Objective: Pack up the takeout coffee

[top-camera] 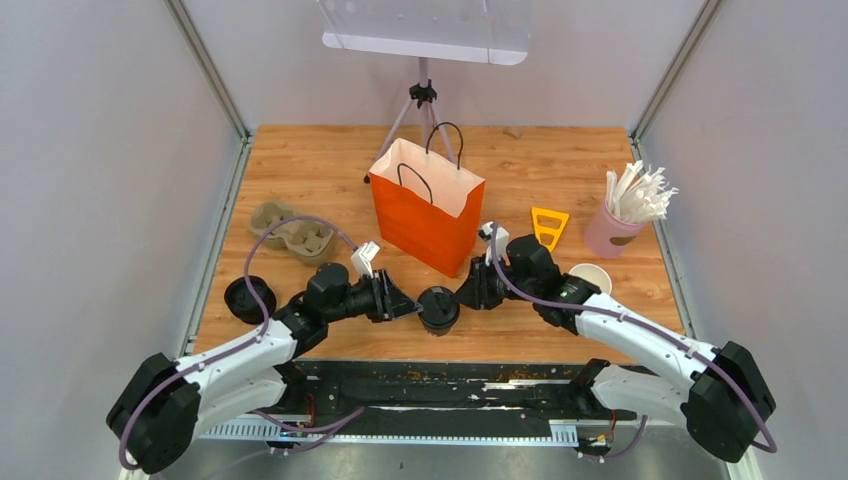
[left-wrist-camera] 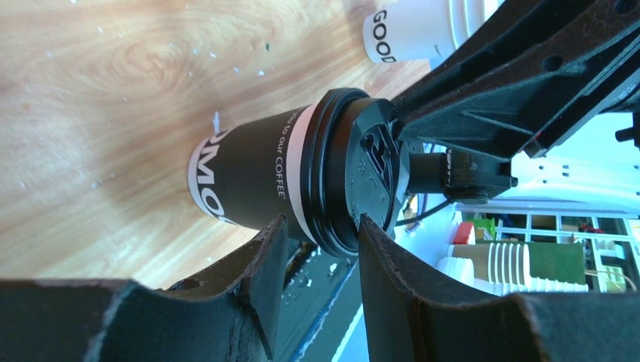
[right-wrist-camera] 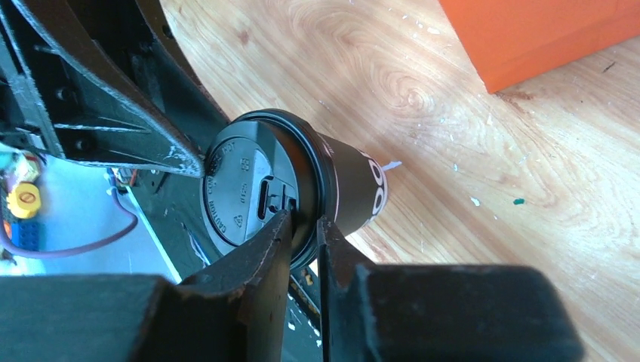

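Between the left gripper (top-camera: pixel 408 300) and the right gripper (top-camera: pixel 470 292), both partly open at its lid rim, stands a dark paper coffee cup (top-camera: pixel 438 308) with white lettering and a round black plastic lid. Just beyond them an orange paper bag (top-camera: pixel 420 215) stands open on the wooden table (top-camera: pixel 300 160), which is enclosed by grey walls (top-camera: pixel 100 150).

Smooth black plastic lid (right-wrist-camera: pixel 241 188), wood-grain table (right-wrist-camera: pixel 423 90), matt paper bag (top-camera: pixel 420 225)

"good" on white cup (left-wrist-camera: pixel 407 34), "coffee" on black cup (left-wrist-camera: pixel 256 177)
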Controlling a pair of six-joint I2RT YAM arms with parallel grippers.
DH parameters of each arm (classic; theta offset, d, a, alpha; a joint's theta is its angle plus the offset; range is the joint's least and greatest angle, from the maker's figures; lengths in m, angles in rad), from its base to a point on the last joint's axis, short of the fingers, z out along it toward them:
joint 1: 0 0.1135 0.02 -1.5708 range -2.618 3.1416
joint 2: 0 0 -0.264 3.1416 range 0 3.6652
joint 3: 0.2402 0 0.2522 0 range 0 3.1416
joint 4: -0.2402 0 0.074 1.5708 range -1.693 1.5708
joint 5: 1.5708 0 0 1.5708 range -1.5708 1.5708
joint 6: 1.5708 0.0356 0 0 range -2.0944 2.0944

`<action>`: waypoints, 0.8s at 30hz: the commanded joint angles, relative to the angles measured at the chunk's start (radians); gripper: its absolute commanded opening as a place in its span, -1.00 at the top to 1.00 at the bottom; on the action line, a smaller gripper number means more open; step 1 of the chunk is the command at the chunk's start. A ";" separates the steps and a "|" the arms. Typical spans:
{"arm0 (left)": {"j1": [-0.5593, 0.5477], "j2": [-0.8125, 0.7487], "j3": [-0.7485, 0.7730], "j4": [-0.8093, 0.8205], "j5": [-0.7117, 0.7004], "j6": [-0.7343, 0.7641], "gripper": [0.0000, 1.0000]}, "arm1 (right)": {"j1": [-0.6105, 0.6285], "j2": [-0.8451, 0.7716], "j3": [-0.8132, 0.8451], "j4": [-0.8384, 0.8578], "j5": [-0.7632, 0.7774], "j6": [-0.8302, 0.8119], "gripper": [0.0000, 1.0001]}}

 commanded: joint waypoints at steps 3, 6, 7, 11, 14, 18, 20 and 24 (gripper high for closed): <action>-0.043 -0.134 -0.044 -0.103 -0.030 -0.092 0.03 | 0.005 0.019 0.108 -0.132 -0.007 -0.126 0.56; -0.054 -0.160 -0.071 -0.084 -0.033 -0.128 0.01 | 0.005 0.039 0.148 -0.150 -0.007 -0.155 0.52; -0.057 -0.167 -0.076 -0.083 -0.032 -0.134 -0.01 | 0.005 0.046 0.163 -0.162 -0.007 -0.162 0.51; -0.060 -0.212 -0.059 -0.139 -0.055 -0.108 -0.15 | 0.005 0.049 0.226 -0.218 -0.028 -0.162 0.39; -0.060 -0.222 0.022 -0.294 -0.114 -0.014 -0.20 | 0.006 0.033 0.256 -0.263 -0.044 -0.116 0.37; -0.060 -0.184 0.142 -0.441 -0.194 0.093 -0.21 | 0.019 -0.029 0.186 -0.168 -0.094 0.045 0.51; -0.059 -0.152 0.178 -0.441 -0.202 0.120 -0.23 | 0.035 -0.058 0.147 -0.105 -0.091 0.109 0.61; -0.057 -0.092 0.226 -0.433 -0.229 0.154 -0.24 | 0.064 -0.104 0.095 -0.055 -0.009 0.173 0.83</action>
